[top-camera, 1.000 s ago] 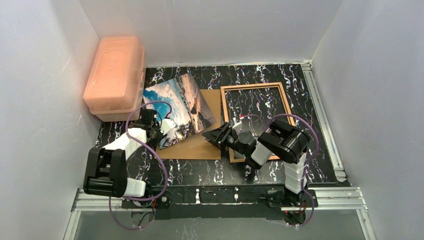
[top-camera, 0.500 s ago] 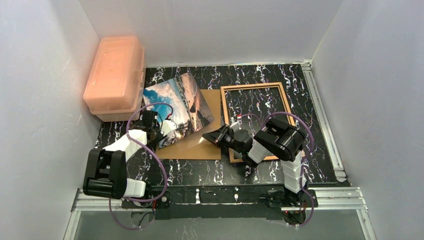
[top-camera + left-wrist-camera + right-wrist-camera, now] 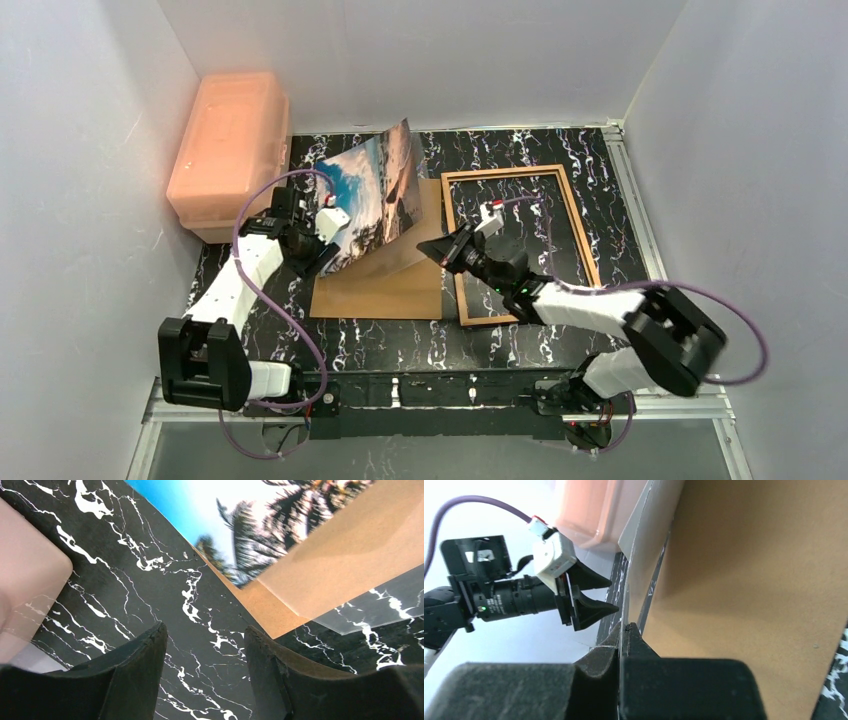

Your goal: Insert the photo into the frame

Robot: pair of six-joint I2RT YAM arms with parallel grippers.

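Note:
The photo (image 3: 372, 188), a glossy beach print, stands tilted up off the brown backing board (image 3: 385, 290). My right gripper (image 3: 427, 246) is shut on the edge of the clear sheet under it; in the right wrist view the thin sheet (image 3: 636, 540) runs edge-on between the closed fingers (image 3: 625, 630). My left gripper (image 3: 322, 252) hangs open by the photo's lower left corner, touching nothing. The left wrist view shows both its fingers (image 3: 145, 652) over bare marble, with the photo (image 3: 240, 525) ahead of them. The frame (image 3: 505, 172) lies flat to the right, with nothing inside it.
A pink plastic box (image 3: 232, 150) stands against the left wall, close behind the left arm. The backing board (image 3: 262, 610) lies on the black marbled table (image 3: 400, 345) between the arms. White walls close in both sides and the back.
The right gripper has closed on the edge of the clear sheet under the photo and lifted it from lying flat to steeply tilted. The left gripper has opened, let go of the photo's corner and moved back.

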